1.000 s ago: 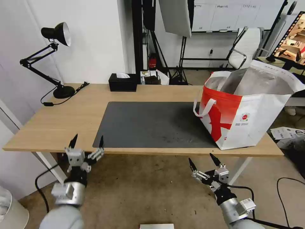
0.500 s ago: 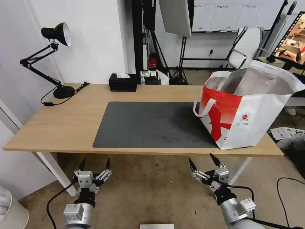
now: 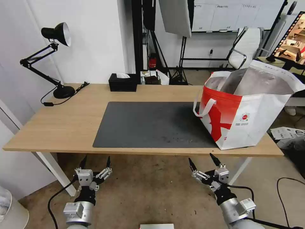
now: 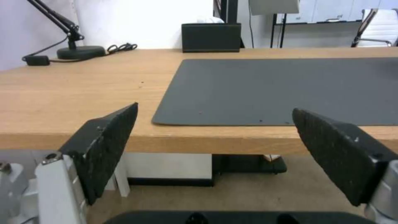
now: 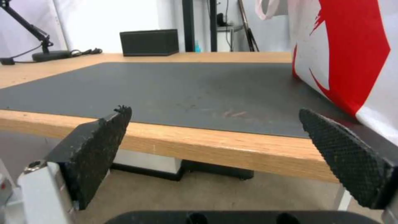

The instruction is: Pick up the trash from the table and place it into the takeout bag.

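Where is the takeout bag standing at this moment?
In the head view, the takeout bag stands upright at the table's right end, partly on the dark mat, beyond the right gripper.

Left gripper [image 3: 96, 161]: two tapered black fingers [image 4: 105, 146] on white-and-silver linkage mounts, small screws visible at the knuckles. Inner finger faces carry a fine diamond-knurled black pad. Wrist: black collar, then a brushed silver cylindrical housing with a boxy silver module; black cable looped off it.

Right gripper [image 3: 202, 160]: same build, pointed black fingers [image 5: 346, 158], textured pads, white mount block with a screw head. Silver wrist cylinder, white clip-on block at its side, black cable trailing.
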You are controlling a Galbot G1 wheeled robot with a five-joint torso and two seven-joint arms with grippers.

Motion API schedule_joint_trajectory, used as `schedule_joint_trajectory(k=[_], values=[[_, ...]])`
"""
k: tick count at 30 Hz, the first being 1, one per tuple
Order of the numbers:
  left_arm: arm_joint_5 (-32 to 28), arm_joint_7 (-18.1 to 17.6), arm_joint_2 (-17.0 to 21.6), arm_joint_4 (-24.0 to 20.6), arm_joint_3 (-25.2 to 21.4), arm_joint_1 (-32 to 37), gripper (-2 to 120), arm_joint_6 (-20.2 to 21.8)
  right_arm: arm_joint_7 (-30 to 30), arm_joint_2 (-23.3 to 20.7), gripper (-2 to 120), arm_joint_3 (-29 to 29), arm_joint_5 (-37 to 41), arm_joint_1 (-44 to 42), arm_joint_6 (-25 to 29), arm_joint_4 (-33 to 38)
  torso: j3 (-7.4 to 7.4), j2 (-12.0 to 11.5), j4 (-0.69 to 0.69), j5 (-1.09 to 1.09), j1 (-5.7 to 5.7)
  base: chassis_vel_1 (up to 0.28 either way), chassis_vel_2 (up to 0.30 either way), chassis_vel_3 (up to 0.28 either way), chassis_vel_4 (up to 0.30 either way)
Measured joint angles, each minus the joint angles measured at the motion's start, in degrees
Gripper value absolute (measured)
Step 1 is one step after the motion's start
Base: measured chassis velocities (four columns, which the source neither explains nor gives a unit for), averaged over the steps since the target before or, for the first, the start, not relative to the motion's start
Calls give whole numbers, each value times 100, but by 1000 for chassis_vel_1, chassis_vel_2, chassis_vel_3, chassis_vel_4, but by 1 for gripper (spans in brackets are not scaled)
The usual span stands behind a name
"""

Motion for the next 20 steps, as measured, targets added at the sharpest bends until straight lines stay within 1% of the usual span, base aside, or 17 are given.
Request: schedule_joint_trajectory(k=[20], values=[[-7,0,9,-9,5,-7,100,12,0,0,100,0,0,0,0,-1,0,0,0,0,0,0,0,0,0]])
